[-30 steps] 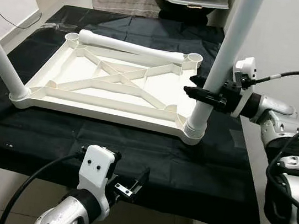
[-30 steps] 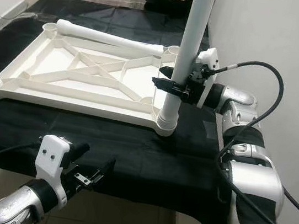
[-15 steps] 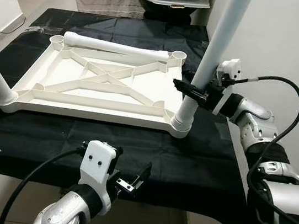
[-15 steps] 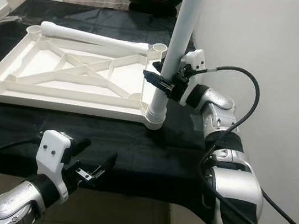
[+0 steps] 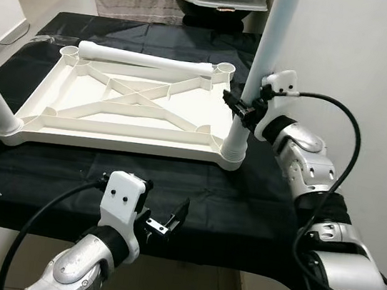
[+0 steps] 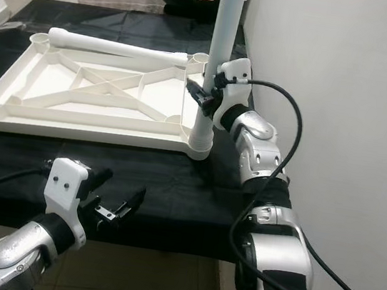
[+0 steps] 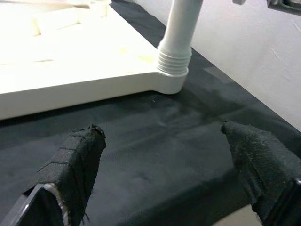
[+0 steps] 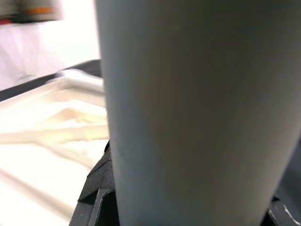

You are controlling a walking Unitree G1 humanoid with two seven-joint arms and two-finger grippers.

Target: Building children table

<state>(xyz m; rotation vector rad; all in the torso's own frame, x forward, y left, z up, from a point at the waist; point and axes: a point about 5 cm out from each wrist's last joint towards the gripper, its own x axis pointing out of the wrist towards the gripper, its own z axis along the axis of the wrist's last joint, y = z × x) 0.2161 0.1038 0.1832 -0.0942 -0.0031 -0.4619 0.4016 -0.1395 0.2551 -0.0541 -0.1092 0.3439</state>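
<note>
At right of centre in the left eye view, the right gripper (image 5: 245, 109) appears clamped low on the upright leg (image 5: 261, 61) seated in the upturned tabletop (image 5: 109, 129), smooth, stiff, likely light plastic; the left gripper (image 5: 162, 221) waits, fingers apart.

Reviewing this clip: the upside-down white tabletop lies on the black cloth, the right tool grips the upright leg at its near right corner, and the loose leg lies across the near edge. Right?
Not quite. The loose leg lies across the far edge of the tabletop, not the near one, as the left eye view shows. The rest holds: the tabletop lies upside down on the black cloth, and the right tool grips the upright leg at the near right corner.
</note>
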